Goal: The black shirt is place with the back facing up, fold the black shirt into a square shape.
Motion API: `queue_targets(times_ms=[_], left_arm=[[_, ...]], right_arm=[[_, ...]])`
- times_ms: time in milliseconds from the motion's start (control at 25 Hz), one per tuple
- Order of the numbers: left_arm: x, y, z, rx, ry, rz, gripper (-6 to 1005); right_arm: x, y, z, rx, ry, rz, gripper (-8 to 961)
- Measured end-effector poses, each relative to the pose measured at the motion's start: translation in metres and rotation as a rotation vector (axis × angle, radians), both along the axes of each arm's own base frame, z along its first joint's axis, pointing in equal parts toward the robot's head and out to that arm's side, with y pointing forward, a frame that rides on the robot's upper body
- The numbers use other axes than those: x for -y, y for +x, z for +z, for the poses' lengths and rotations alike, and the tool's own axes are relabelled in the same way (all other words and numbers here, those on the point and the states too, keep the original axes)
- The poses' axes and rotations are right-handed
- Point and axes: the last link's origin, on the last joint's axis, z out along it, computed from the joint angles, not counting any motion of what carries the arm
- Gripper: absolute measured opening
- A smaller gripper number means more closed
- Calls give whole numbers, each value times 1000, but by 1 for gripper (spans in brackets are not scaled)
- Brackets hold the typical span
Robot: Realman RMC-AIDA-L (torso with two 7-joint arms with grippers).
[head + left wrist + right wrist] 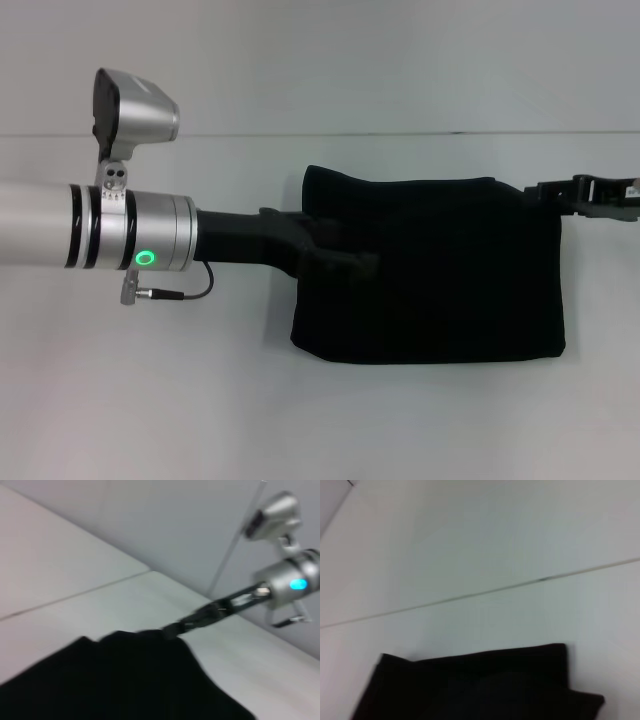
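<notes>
- The black shirt (430,270) lies at centre-right of the head view as a compact, nearly rectangular block on the white surface (150,400). Its outline suggests the folding is well advanced.
- The left claw (345,262) reaches in from the left of the frame and overlaps the shirt's left edge, about mid-height. Black claw against black cloth is hard to make out, but it is fully open and not pinching the fabric.
- It is moving above the shirt, holding nothing.
- The right claw (585,193) sits at the upper right of the head view, at the shirt's upper right corner. The left wrist view shows the right claw (200,617) meeting the cloth edge. How far its fingers are parted cannot be told.
- The upper left corner of the shirt rises slightly above the top edge, so the block is not yet quite regular.
- The right wrist view shows only a folded shirt edge (485,680) on the pale surface.
</notes>
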Motion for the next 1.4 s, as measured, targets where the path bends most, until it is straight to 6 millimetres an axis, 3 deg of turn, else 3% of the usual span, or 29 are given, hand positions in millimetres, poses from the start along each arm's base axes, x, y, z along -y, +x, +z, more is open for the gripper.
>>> queue_targets(times_ms=[40,280,520,840,1400], left_arm=[[-2,-1,1,-6,11,7,950],[-12,-1,5,-22,59,33,950],[-33,-7,11,-50,158,152,950],[-57,-17,18,-43,255,419,950],[-73,-6,-25,-141,372,521,949]], right_arm=[[1,-1,3,-19,-5,2,559],[8,3,14,-67,-21,-24,637],[12,8,6,-65,-16,-41,630],[16,2,21,-95,-18,21,626],[18,-6,22,-108,-22,97,626]])
